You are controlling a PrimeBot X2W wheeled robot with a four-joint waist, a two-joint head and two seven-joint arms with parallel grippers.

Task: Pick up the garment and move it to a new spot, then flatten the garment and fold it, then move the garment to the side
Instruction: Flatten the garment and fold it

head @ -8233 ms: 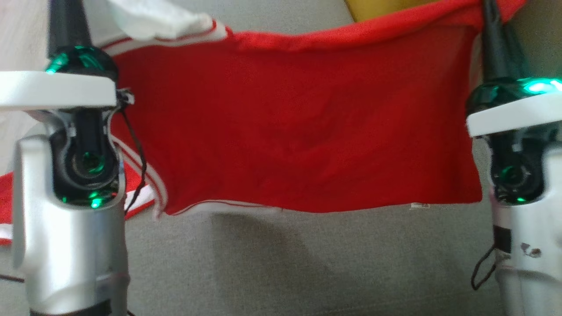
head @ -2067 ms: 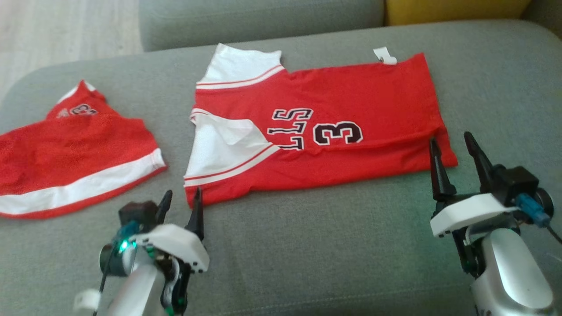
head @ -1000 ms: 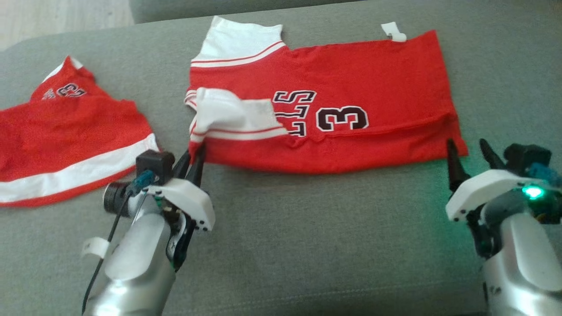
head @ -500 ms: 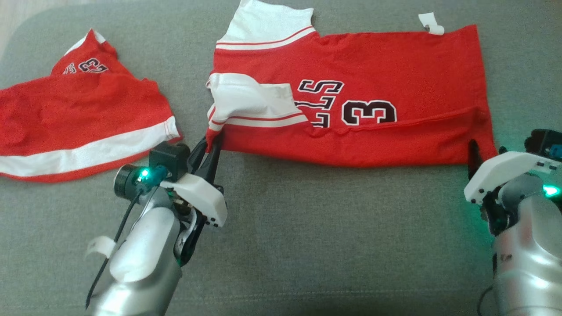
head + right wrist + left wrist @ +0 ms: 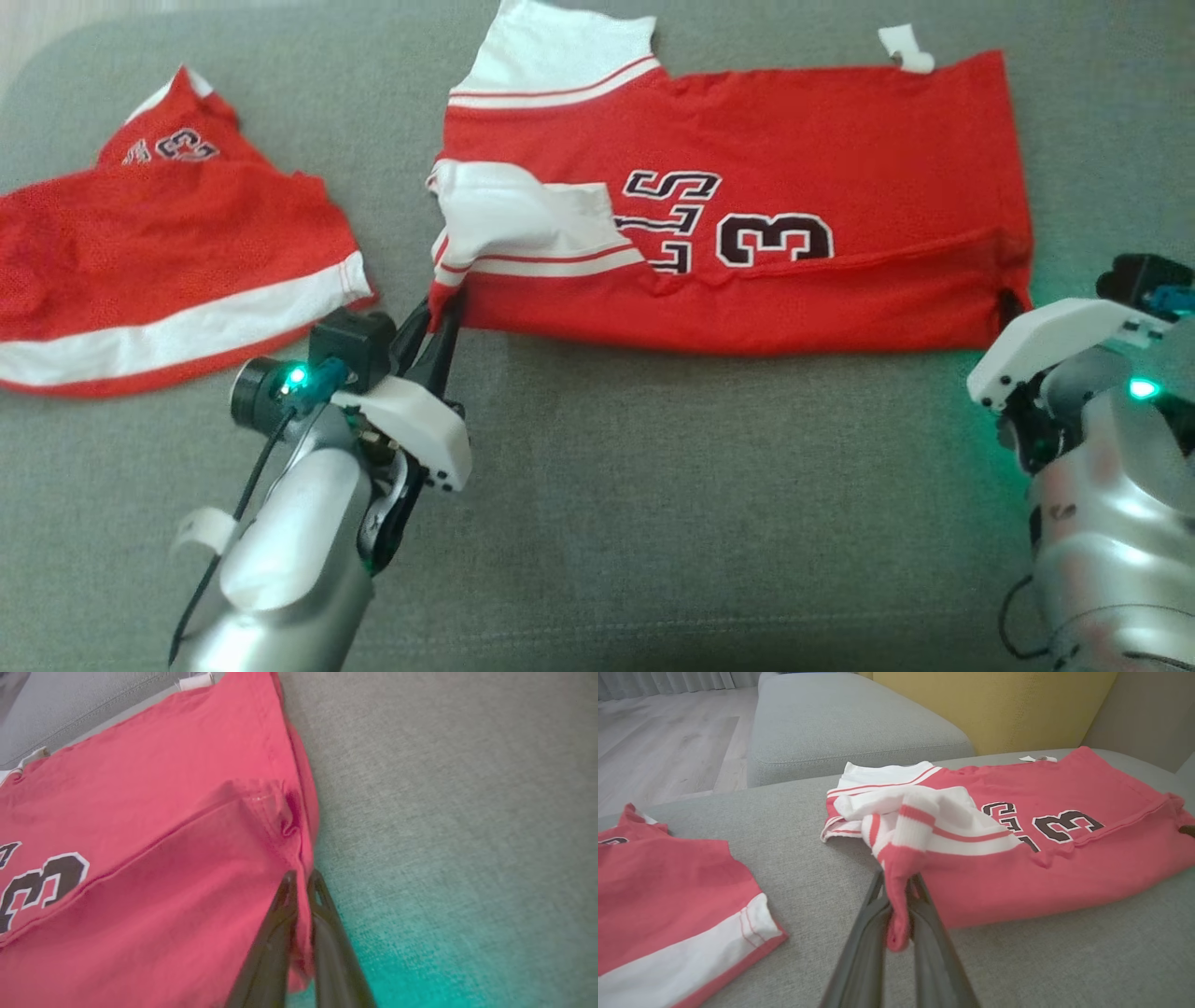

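The garment (image 5: 747, 187) is a red jersey with white sleeves and a black "3", lying folded lengthwise across the grey sofa seat (image 5: 653, 485). My left gripper (image 5: 439, 322) is shut on its near left corner, and the left wrist view shows red fabric (image 5: 896, 891) pinched between the dark fingers (image 5: 866, 947) and lifted a little. My right gripper (image 5: 1008, 308) is shut on the near right corner; in the right wrist view the red hem (image 5: 301, 896) is clamped between the two closed fingers (image 5: 275, 933).
A second red and white garment (image 5: 159, 252) lies on the seat at the left, close to my left arm. Another grey cushion (image 5: 850, 723), a yellow cushion (image 5: 994, 704) and wooden floor (image 5: 658, 742) lie beyond. The near seat is bare grey fabric.
My right gripper, open a second ago, has moved onto the near right corner and shut on it. The left gripper stays shut on the left corner. The camera view has shifted.
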